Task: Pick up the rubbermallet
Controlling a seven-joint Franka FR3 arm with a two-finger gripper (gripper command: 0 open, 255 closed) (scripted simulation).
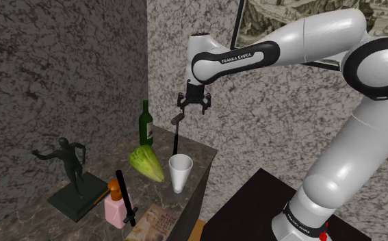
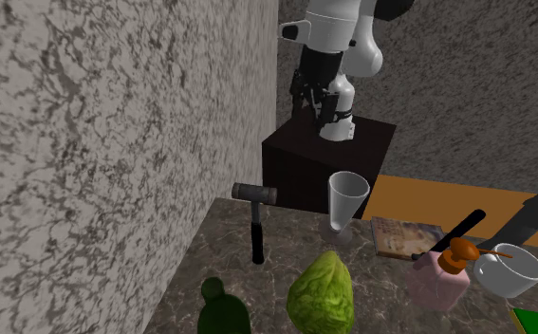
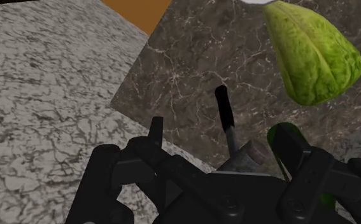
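The rubber mallet (image 1: 176, 135) stands nearly upright on the dark marble table (image 1: 199, 154), close to the speckled wall. Its grey head (image 2: 254, 194) is on top and its black handle (image 2: 257, 232) reaches down to the tabletop. My gripper (image 1: 194, 108) hangs above the head, a little off to the shoulder view's right, and does not touch it. It is open, and in the second exterior view the gripper (image 2: 314, 106) is well above the mallet. In the wrist view the fingers (image 3: 155, 130) stand wide apart, with the mallet head (image 3: 252, 153) and handle (image 3: 224, 111) below the gripper (image 3: 221, 130).
A green bottle (image 1: 145, 124), a lettuce (image 1: 147, 163) and a white cup (image 1: 180, 171) stand close to the mallet. Farther along the table are a dark statue (image 1: 69, 171), a pink soap bottle (image 1: 115, 204), a black stick (image 1: 124, 197), a book (image 2: 404, 235) and a white bowl (image 2: 510, 272). The black stand (image 2: 295, 166) is apart from the table.
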